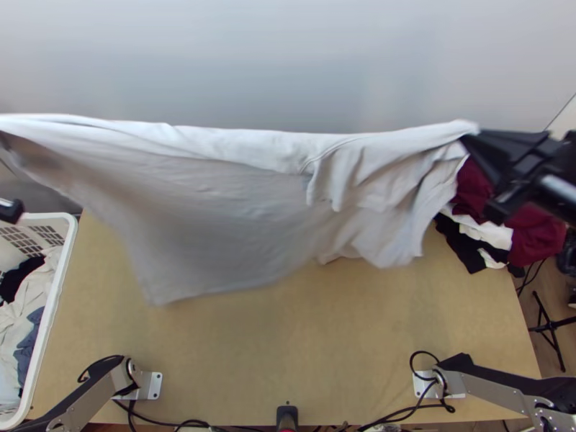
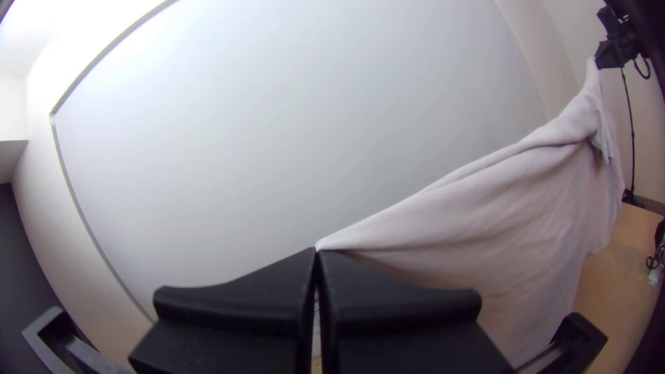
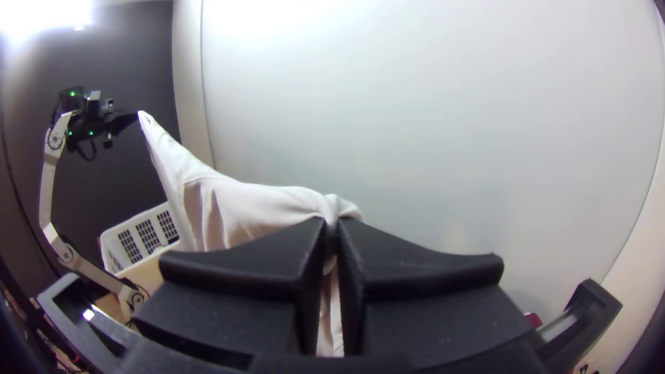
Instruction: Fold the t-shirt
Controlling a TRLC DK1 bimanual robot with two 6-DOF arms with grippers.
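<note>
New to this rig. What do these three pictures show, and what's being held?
Two robot arms, left and right, work at a wooden table. The top view looks steeply down; each wrist view comes from a camera on that arm, just behind its fingers.

The left fingers and right fingers pinch a pale t-shirt, stretched between them, the rest hanging.

Dark red, black and white clothes lie at the far right corner; a white basket stands at left, holding clothes.
</note>
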